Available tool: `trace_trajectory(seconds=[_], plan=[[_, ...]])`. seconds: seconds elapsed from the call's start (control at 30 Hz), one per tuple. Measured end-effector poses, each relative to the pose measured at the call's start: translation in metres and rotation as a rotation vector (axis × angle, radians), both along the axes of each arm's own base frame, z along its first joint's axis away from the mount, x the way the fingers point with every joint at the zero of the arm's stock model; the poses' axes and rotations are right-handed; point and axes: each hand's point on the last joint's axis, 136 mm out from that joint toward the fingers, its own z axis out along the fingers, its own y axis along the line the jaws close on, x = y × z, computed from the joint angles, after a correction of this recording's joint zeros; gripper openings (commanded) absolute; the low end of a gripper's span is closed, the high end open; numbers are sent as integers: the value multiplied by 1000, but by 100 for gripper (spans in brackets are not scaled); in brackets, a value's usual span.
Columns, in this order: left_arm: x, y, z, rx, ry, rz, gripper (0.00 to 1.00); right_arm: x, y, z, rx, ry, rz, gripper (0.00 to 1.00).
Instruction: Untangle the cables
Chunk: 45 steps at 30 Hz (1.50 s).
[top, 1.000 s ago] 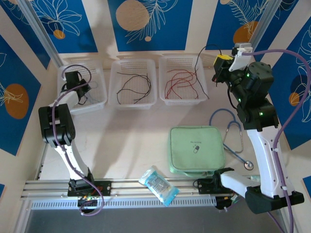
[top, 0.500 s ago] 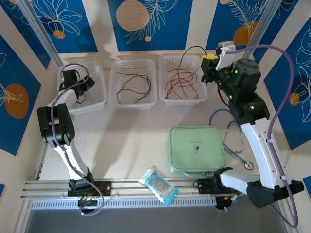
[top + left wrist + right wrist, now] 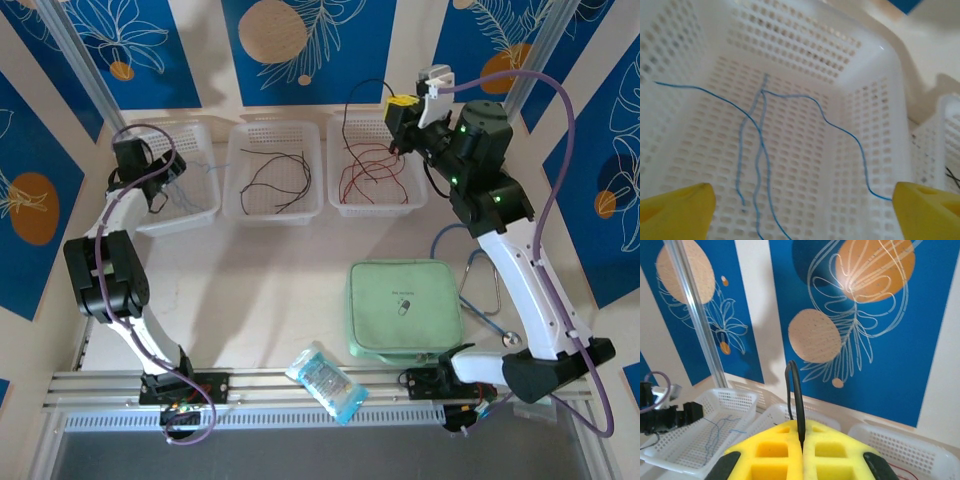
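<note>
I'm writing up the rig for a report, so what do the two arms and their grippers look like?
The left arm and right arm are white with black joints, each trailing a purple cable. The left gripper and right gripper have yellow fingers.

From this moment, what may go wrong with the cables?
1. The right gripper is shut on a black cable above the red cables; its hanging end may catch in them.
2. The open left gripper hovers over the blue cables; one strand climbs the basket wall beside a finger and might get snagged.
</note>
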Motion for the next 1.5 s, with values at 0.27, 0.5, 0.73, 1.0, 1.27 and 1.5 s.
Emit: trace_trajectory(seconds=[0.27,0.5,0.73,1.0,1.27,1.5], plan=[[19,-35,-5,-147,14,-175,79,5,26,14,12,-30,63,0],[28,-60,-47,-419,99,-186,68,7,35,9,-6,-26,77,0],[36,-67,-52,-608,79,-121,65,7,36,8,-29,-37,76,0],[43,-71,-47,-736,34,-79,60,3,27,10,-42,-54,40,0],[43,-72,-45,-767,32,-72,60,-6,15,22,-38,-100,-3,0],[42,-75,-48,-769,39,-73,58,-6,13,24,-42,-114,-15,0]])
